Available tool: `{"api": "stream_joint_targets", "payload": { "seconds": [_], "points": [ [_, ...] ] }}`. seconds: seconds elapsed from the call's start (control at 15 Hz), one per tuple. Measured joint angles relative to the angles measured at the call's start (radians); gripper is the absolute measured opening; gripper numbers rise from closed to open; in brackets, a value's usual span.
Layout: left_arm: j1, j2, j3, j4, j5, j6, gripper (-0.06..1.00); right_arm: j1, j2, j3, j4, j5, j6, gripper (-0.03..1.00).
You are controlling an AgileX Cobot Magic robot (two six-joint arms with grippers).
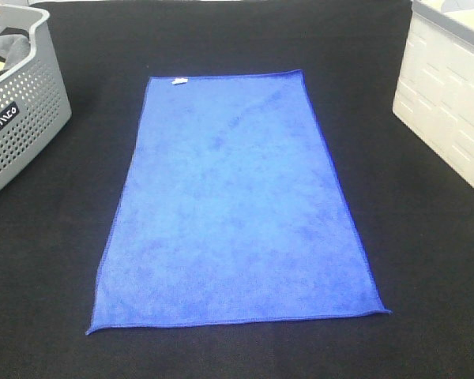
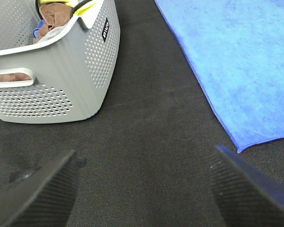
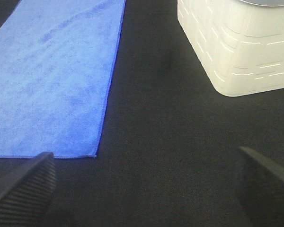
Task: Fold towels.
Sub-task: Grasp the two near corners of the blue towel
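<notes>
Left gripper (image 2: 144,161), two matte black fingers (image 2: 42,194), fine diagonal ribbing across the inner faces, blunt rounded tips, small round dark stud (image 2: 20,176) at one finger's outer edge, faint bluish sheen on the other's rim, right gripper (image 3: 146,156), same black ribbed pads (image 3: 26,189), tapering to wedge tips

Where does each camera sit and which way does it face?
Exterior high: up high, looking down on the blue towel flat on the black table; no arm shows.
Left wrist: on left arm, facing grey basket and towel corner; open left gripper shows.
Right wrist: on right arm, facing white bin and towel corner; open right gripper shows.
Shared: all see the towel.
</notes>
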Motion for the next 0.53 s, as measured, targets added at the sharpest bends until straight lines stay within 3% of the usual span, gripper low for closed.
{"api": "stream_joint_targets", "payload": {
  "seconds": [0.53],
  "points": [
    [0.0,0.0,0.0,0.0,0.0,0.0,0.73,0.0,0.0,0.0,0.0,0.0,0.0,0.94]
  ]
}}
